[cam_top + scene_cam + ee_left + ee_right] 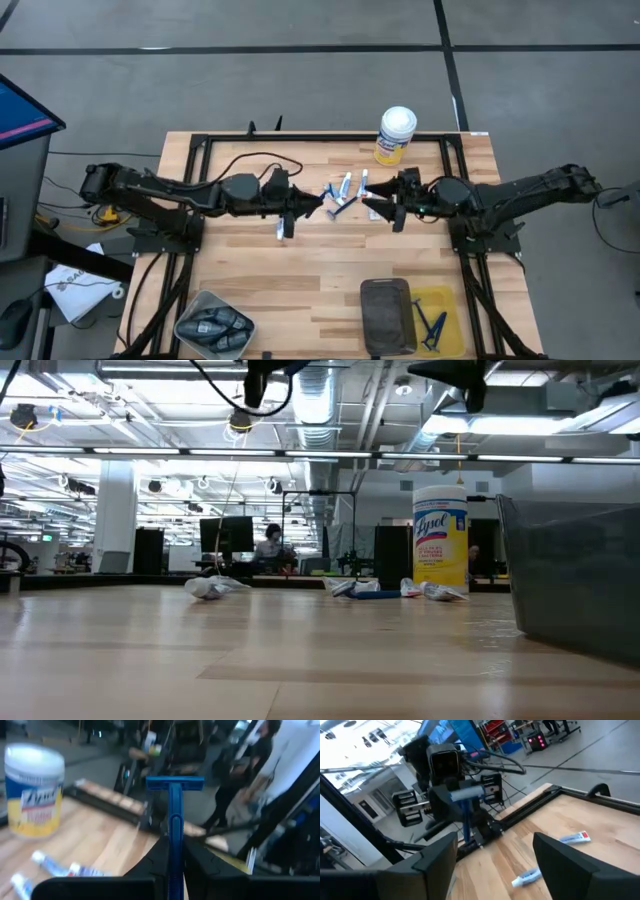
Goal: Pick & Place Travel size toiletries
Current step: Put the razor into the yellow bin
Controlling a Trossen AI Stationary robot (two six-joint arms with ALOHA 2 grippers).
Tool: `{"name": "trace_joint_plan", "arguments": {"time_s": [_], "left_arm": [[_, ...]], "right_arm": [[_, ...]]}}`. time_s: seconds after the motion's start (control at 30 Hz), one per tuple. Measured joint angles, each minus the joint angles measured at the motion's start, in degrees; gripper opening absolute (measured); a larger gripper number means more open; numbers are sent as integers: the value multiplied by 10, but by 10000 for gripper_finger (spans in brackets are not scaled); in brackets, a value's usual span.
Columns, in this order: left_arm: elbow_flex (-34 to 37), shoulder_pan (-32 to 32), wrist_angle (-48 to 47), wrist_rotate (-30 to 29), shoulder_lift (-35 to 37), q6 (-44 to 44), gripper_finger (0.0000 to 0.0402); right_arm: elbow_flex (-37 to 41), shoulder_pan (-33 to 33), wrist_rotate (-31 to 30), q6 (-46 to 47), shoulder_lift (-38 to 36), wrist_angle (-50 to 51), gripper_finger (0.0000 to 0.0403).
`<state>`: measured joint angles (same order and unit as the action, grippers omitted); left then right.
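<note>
Wooden planks make up the surface (300, 270) I'm working over, and I start at its near edge. A grey tray (213, 324) at the near left corner holds dark grey oblong pieces (210, 326). To the near right, a yellow bin (437, 322) has a blue razor in the bin (432, 325) and a dark grey open bin standing just beside it.

Mid-surface, my left gripper (308, 207) has its jaws pinching a blue razor (174, 815), held upright with its head on top in the left wrist view. A lone white tube (281, 231) lies on the wood just beside that arm.

My right gripper (372, 206) faces the left one from the other side, jaws spread wide with nothing between them. Between the two grippers lies a small cluster of white tubes (346, 185), with another razor (335, 211) among them.

Farther back, near the far edge, a yellow canister (395, 137) with a white lid stands upright.

Beyond the surface, the low view shows a person (268, 546) seated in the room.
</note>
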<state>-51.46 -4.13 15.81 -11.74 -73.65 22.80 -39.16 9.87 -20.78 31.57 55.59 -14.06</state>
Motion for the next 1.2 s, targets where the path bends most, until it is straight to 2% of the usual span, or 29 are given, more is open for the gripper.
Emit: {"name": "trace_joint_plan", "arguments": {"time_s": [0.1, 0.27, 0.47, 0.8, 0.9, 1.2], "left_arm": [[0, -1, 58, -13, 0, -6, 24], [0, 9, 147, -33, 0, -23, 24], [0, 17, 201, -33, -18, -12, 24], [0, 10, 210, -5, -42, 16, 24], [0, 5, 221, -4, -40, 16, 24], [0, -9, 220, -5, -37, -2, 24]], "right_arm": [[0, -20, 25, -1, 0, -3, 263], [0, -21, 30, -1, 26, -31, 265], [-52, -21, 73, -16, 117, -48, 265], [-195, -24, 97, -82, 250, -19, 265], [-220, -31, 116, -82, 269, 17, 265], [-251, -50, 122, -82, 283, 22, 260]]}}
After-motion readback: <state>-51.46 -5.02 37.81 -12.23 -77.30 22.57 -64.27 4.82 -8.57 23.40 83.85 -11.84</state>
